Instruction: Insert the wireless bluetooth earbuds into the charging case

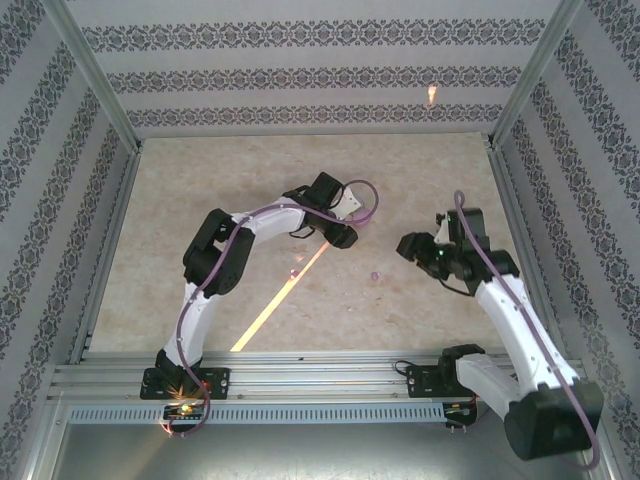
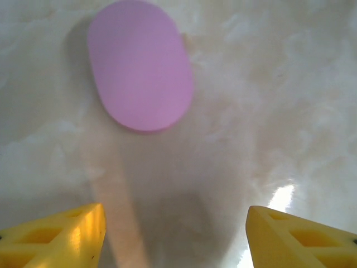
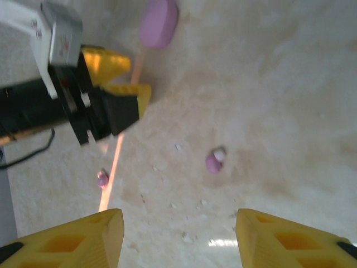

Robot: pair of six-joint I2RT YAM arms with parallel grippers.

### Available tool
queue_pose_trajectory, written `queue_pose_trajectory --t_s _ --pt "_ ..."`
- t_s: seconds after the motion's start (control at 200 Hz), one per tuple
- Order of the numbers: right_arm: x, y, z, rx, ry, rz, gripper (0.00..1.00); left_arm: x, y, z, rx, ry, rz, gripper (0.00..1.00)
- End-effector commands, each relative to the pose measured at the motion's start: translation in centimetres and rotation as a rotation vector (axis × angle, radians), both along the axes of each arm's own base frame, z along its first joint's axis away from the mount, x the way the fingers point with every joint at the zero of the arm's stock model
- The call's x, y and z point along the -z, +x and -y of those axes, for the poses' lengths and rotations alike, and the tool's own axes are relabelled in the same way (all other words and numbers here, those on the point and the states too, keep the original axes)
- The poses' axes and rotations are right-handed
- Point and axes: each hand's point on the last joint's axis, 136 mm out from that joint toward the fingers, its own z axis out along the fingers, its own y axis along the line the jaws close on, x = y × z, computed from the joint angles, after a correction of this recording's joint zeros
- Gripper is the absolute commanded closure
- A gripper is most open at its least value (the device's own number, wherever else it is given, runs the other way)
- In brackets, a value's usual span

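The left gripper (image 2: 175, 240) hangs low over the table (image 2: 290, 100). Its two yellow fingers (image 2: 61, 237) are spread wide, with only bare surface between them. Ahead of the gripper, a little toward its left finger, lies the charging case (image 2: 140, 66), a pink oval with a plain smooth face, flat on the pale marbled top and apart from both fingertips. A soft streak of light runs from the case back toward the left finger. A bright glint of light sits on the table just beside the right finger.
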Motion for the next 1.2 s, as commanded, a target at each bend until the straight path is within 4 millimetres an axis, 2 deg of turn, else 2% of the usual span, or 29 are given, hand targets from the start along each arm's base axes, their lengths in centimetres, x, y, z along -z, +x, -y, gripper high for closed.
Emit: queue_pose_trajectory --t_s 0.0,0.135,0.23,0.42,0.565,0.849,0.924,1.059,1.199 --pt "-1.5 3.0 -0.3 -0.052 -0.072 0.041 0.43 -4.9 0.9 1.5 0.041 -0.161 0.077 0.33" --pt "-1.8 4.9 -1.5 -0.095 -0.05 0.004 0.42 -5.1 1.6 2.4 0.039 -0.173 0.043 0.33" --pt "-1.8 5.3 -2.0 -0.097 -0.041 0.009 0.41 -4.8 2.3 2.8 0.028 -0.178 0.049 0.31" --pt "-0.2 4.0 -1.6 -0.081 -0.047 -0.032 0.41 -2.9 3.6 3.6 0.024 -0.139 -0.005 0.29" --pt "0.3 3.0 -1.3 -0.077 -0.052 -0.049 0.41 -1.5 4.4 3.9 0.013 -0.114 -0.029 0.29" --pt "0.0 2.1 -0.6 -0.066 -0.061 -0.042 0.4 1.5 3.5 4.9 0.042 -0.033 -0.077 0.28" --pt "0.0 2.0 -0.5 -0.066 -0.061 -0.041 0.4 2.1 3.4 4.6 0.029 0.001 -0.076 0.31" --pt "0.0 1.6 -0.2 -0.062 -0.055 -0.037 0.4 2.7 3.4 3.9 -0.003 0.041 -0.085 0.43" --pt "-0.2 1.3 0.2 -0.054 -0.032 -0.036 0.4 3.0 2.4 3.4 0.002 0.06 -0.104 0.53"
